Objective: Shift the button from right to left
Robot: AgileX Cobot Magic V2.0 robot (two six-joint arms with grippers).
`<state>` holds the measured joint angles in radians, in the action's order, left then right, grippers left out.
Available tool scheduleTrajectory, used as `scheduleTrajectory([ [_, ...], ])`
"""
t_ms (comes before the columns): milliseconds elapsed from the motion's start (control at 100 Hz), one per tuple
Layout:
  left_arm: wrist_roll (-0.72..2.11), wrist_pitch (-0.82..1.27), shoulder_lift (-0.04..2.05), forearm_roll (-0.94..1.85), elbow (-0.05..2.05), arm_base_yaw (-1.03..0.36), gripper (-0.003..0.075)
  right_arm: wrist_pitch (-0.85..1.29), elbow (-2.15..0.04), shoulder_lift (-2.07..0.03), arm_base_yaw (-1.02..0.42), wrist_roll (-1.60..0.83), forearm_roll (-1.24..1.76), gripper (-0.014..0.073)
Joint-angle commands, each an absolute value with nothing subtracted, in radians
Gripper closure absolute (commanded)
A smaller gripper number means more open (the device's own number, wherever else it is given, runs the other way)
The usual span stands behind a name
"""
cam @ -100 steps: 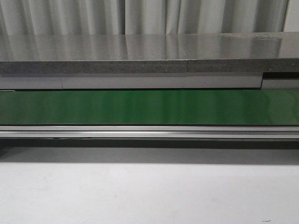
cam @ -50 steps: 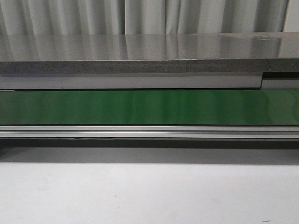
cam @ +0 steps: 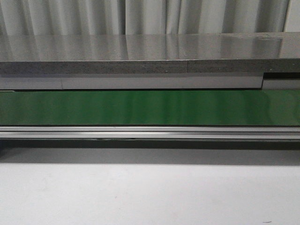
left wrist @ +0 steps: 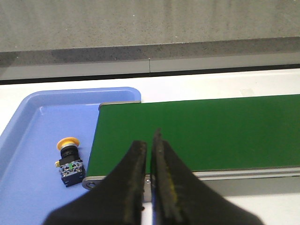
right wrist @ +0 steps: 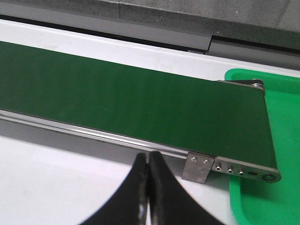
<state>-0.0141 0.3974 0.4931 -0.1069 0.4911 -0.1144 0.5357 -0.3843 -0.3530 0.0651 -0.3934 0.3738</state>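
The button lies on its side in the blue tray, yellow-orange cap away from the camera, black body with a green detail, just beside the left end of the green conveyor belt. My left gripper is slightly open and empty, over the belt's near edge, to the right of the button. My right gripper is shut and empty, over the white table just in front of the belt's rail near its right end. No gripper or button shows in the front view.
A green tray sits under the belt's right end. The belt runs across the front view with an aluminium rail in front and a grey speckled counter behind. White table lies in front.
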Motion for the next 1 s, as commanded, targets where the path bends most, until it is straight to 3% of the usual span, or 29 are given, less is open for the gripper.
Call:
scheduleTrajectory([
  [0, -0.015, 0.306, 0.497, -0.099, 0.519, -0.121, 0.0715, 0.461, -0.409, -0.358, 0.069, -0.389, 0.391, 0.0662],
  [180, -0.015, 0.247, 0.486, -0.104, 0.492, -0.121, 0.0715, 0.461, -0.409, -0.358, 0.069, -0.389, 0.391, 0.0662],
  [500, -0.015, -0.14, 0.343, -0.104, 0.234, -0.121, 0.0715, 0.461, -0.409, -0.358, 0.069, -0.389, 0.391, 0.0662],
  [990, -0.101, -0.139, 0.07, -0.104, -0.015, -0.095, 0.0715, 0.461, -0.409, -0.358, 0.069, -0.389, 0.391, 0.0662],
])
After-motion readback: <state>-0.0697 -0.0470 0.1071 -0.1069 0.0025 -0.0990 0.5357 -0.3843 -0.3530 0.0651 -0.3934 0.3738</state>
